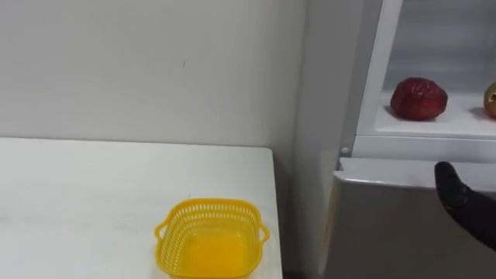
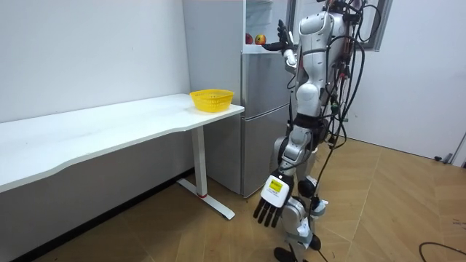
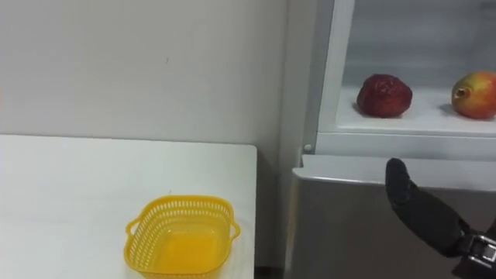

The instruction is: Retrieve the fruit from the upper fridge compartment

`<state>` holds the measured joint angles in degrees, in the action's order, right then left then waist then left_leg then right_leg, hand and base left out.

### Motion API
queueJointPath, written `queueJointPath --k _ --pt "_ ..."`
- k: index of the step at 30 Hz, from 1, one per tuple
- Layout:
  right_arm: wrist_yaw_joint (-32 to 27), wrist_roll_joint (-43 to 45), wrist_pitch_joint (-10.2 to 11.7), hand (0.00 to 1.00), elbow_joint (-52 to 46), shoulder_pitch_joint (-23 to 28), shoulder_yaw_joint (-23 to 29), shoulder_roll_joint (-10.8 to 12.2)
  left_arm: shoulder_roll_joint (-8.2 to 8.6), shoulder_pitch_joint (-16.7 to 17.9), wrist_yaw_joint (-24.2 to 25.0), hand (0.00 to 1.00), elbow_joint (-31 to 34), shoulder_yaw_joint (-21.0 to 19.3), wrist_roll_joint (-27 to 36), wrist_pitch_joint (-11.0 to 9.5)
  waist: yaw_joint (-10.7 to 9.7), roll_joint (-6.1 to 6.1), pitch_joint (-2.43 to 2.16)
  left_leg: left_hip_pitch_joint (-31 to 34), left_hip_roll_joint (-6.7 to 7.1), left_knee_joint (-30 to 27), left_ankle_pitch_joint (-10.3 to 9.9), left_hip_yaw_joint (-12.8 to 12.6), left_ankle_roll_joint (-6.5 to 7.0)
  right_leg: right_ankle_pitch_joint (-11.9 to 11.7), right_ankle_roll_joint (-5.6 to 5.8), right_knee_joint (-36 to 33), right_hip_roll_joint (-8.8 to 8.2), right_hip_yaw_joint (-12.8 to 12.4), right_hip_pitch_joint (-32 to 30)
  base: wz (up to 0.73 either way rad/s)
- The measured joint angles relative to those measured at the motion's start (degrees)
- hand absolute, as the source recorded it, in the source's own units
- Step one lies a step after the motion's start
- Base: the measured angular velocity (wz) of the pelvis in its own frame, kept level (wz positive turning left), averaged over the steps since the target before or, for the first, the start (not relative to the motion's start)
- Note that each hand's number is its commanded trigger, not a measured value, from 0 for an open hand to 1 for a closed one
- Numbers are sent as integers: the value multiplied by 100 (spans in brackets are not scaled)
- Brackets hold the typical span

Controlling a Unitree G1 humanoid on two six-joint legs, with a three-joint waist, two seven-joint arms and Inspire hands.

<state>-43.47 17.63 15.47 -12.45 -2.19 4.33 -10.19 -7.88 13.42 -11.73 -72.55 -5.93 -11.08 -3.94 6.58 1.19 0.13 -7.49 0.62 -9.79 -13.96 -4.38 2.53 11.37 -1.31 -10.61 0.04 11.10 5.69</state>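
The upper fridge compartment stands open, and on its white shelf (image 3: pixel 403 122) lie a dark red fruit (image 3: pixel 384 95) and, to its right, a yellow-red fruit (image 3: pixel 474 94). My right hand (image 3: pixel 422 213) is raised in front of the fridge, just below the shelf edge and under the two fruits. Its fingers are straight and it holds nothing. In the room view the right hand (image 2: pixel 282 35) is up at shelf height, while my left hand (image 2: pixel 271 207) hangs open beside my leg.
A yellow plastic basket (image 3: pixel 182 203) stands empty on the white table (image 3: pixel 70 194), near the table's right edge next to the fridge. The closed grey lower fridge door (image 3: pixel 349 240) lies under my right hand. I stand facing the fridge (image 2: pixel 262 109).
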Motion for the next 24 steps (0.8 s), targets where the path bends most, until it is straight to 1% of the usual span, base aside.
queueJointPath --k 1,3,7,8,10,12,14,16,17,19,21,24 --pt "37 -106 -8 0 75 -92 -11 -33 -5 -29 0 0 18 0 -32 26 6 5 1 1 -1 -1 0 6 0 0 0 2 -1 5 2 9" --pt "193 -419 -140 0 268 -401 -116 -192 -27 -71 1 0 170 6 -97 107 26 29 16 -2 0 -1 0 62 0 0 0 3 0 41 7 10" --pt "325 -633 -271 0 456 -868 -29 -308 -47 -62 6 0 227 -29 -95 185 16 46 18 2 4 2 1 179 0 0 0 9 -2 127 19 13" --pt "326 -681 -327 0 524 -1024 28 -374 -50 -61 16 0 226 -68 -96 227 13 67 27 2 5 2 2 229 0 0 0 11 -3 169 36 19" --pt "319 -713 -359 0 676 -1267 126 -416 -59 -44 17 0 227 -69 -140 272 16 126 34 3 8 3 8 304 -7 0 0 12 3 180 56 17" --pt "288 -835 -419 0 960 -1555 167 -461 -58 -14 31 0 218 -66 -263 348 34 215 -3 -12 8 1 11 333 -13 0 0 70 10 215 114 11" --pt "277 -848 -471 0 1028 -1675 164 -503 -56 -13 90 0 223 -57 -273 405 32 240 -12 -15 8 0 11 394 -14 0 0 111 6 267 159 14" --pt "243 -848 -540 0 1029 -1693 161 -564 -56 -5 123 0 234 -59 -315 451 41 242 -10 -7 9 -1 12 416 -15 0 0 107 0 317 160 6" --pt "242 -852 -563 0 1055 -1720 156 -640 -71 -1 144 0 288 -63 -378 490 52 242 -8 1 10 -3 13 415 -18 0 0 107 -3 315 150 0" --pt "246 -861 -584 0 1186 -1862 158 -786 -117 17 224 0 378 -65 -490 499 48 243 -5 22 13 -5 16 413 -21 0 0 106 -6 316 126 0" --pt "291 -1003 -681 0 1240 -2047 159 -1000 -180 34 268 0 495 -68 -535 511 57 249 -1 39 13 -22 19 414 -24 0 0 100 -7 325 120 0" --pt "353 -1210 -688 0 1295 -2296 163 -1184 -221 139 353 0 714 -83 -551 523 63 260 1 95 13 -76 20 414 -25 -1 -2 98 -6 321 109 0"
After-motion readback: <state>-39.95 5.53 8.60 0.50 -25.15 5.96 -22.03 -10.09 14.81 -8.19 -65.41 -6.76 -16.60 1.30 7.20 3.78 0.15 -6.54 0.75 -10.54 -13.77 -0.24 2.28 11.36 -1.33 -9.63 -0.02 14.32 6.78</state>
